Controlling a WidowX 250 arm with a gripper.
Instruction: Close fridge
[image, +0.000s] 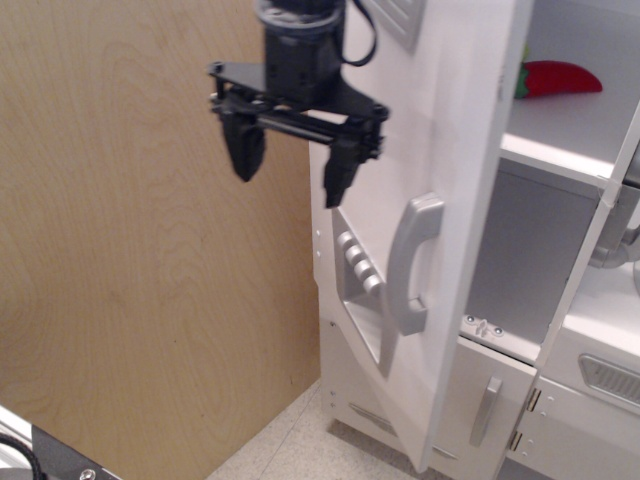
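Note:
The tall white fridge stands at the right, its big door (440, 120) swung most of the way toward shut, with a gap left at its right edge. The door's outer face shows its silver vertical handle (412, 262) and the grey button dispenser panel (362, 290). Through the gap I see a white shelf (560, 135) with a red pepper (555, 78) on it. My black gripper (294, 168) is open and empty. It hangs fingers down at the door's upper left, with its right finger (340, 170) against the door's face.
A light wooden wall panel (140, 280) fills the left. Below the big door is a smaller lower door with a short silver handle (487, 410). A white unit with a grey vent panel (610, 378) stands at the lower right. Speckled floor (300, 450) shows at the bottom.

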